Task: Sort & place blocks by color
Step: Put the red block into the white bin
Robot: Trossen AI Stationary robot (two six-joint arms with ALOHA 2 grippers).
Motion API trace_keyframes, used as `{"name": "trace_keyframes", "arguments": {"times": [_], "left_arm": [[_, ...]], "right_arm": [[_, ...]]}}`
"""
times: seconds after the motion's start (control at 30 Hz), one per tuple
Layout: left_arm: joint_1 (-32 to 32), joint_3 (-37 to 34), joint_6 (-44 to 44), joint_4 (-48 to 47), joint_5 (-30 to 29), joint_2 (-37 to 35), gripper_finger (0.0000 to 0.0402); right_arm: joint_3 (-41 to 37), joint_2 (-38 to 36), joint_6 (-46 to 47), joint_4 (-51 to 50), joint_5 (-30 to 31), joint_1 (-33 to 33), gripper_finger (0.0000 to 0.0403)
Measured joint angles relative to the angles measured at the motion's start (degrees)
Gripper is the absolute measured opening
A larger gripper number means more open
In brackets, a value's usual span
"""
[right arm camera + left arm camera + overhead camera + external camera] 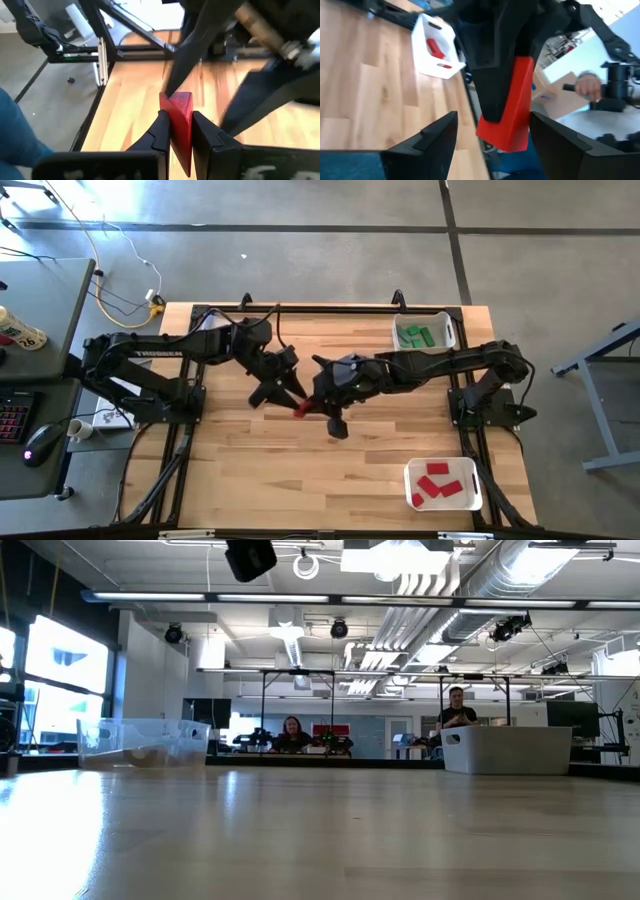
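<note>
You've got both arms meeting mid-worktop (pixel 240 480), so what matters is a handover geometry, not a pick.

Biggest ref first: the bin with red blocks (pixel 444 484) sits on the right arm's side, well in front and outboard of the right gripper (pixel 318 406); the bin with green blocks (pixel 424 333) is also on that side, farther back along that arm. Nothing for the left arm to drop into nearby.

The red block (pixel 181 125) is clamped in the right gripper, fingers narrow on its two flat faces, w/ the block's long axis running out along the fingers, so its free end sticks out past the tips. It's held off the worktop, as far as the top view shows.

The left gripper (pixel 278 392) is just beside it, nose to nose, spread wide & holding nothing. From its wrist cam the block hangs straight ahead between its two fingers (pixel 427 137), just let go.

My read: the right arm is nearer the red bin, so you'd expect it to carry; the handoff is already made, so the left must stay open and back away.
</note>
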Motion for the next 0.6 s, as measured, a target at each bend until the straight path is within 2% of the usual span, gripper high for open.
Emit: {"name": "trace_keyframes", "arguments": {"times": [0.13, 0.37, 0.6], "left_arm": [[0.99, 0.0, 2.18, -0.03, -0.78, 0.0, 0.0228], [2.69, 0.0, 5.17, -2.57, -2.11, 0.0, 0.0227], [2.95, 0.0, 10.1, -7.56, -11.8, 0.01, 0.0227]], "right_arm": [[0.0, -0.04, 4.8, -3.85, 0.14, 0.09, 0.0021], [0.0, -0.07, 14.44, -12.95, 4.95, 1.92, 0.0021], [0.0, -0.09, 28.48, -24.12, 9.93, 5.23, 0.0021]]}}
